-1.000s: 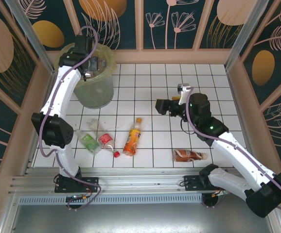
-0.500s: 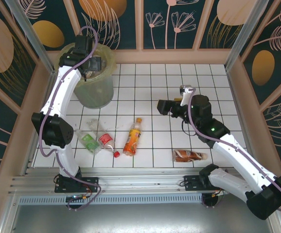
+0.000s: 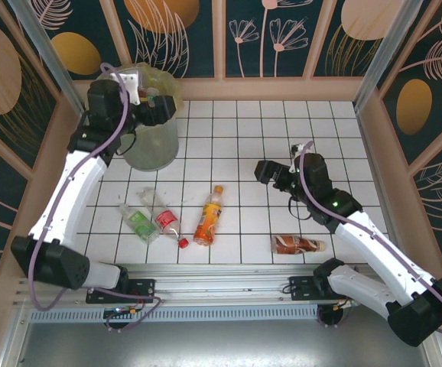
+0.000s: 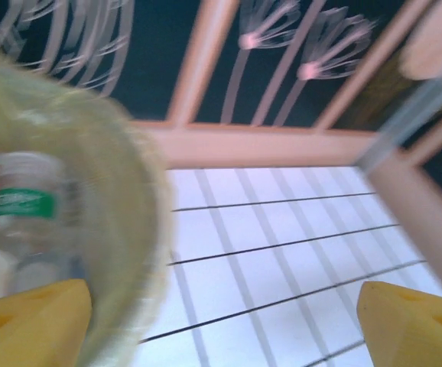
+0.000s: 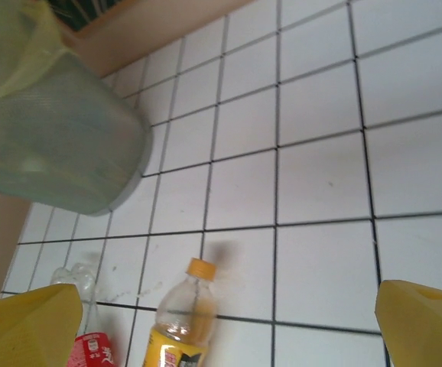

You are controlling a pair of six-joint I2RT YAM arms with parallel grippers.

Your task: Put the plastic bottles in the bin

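The bin [image 3: 148, 145] stands at the back left, lined with a yellow-green bag. My left gripper [image 3: 163, 110] hovers at its right rim, open and holding nothing. In the left wrist view the bin [image 4: 129, 206] sits at the left with a green-labelled bottle [image 4: 22, 202] and others inside; the left gripper [image 4: 225, 306] spans bare tiles. On the floor lie a green-labelled bottle [image 3: 138, 222], a red-labelled one [image 3: 166, 220], an orange one [image 3: 208, 216] and a brown one [image 3: 297, 245]. My right gripper [image 3: 261, 170] is open above mid-floor, empty, facing the orange bottle [image 5: 179, 329].
Wooden rails and patterned panels wall in the tiled floor [image 3: 229, 138] on three sides. The right wrist view also takes in the bin [image 5: 60, 145] and the clear crushed red-labelled bottle [image 5: 91, 352] at the lower left.
My left arm has swung its gripper from over the bin's mouth to the right rim, jaws spreading wider. My right gripper has dropped slightly lower and nearer, still open.
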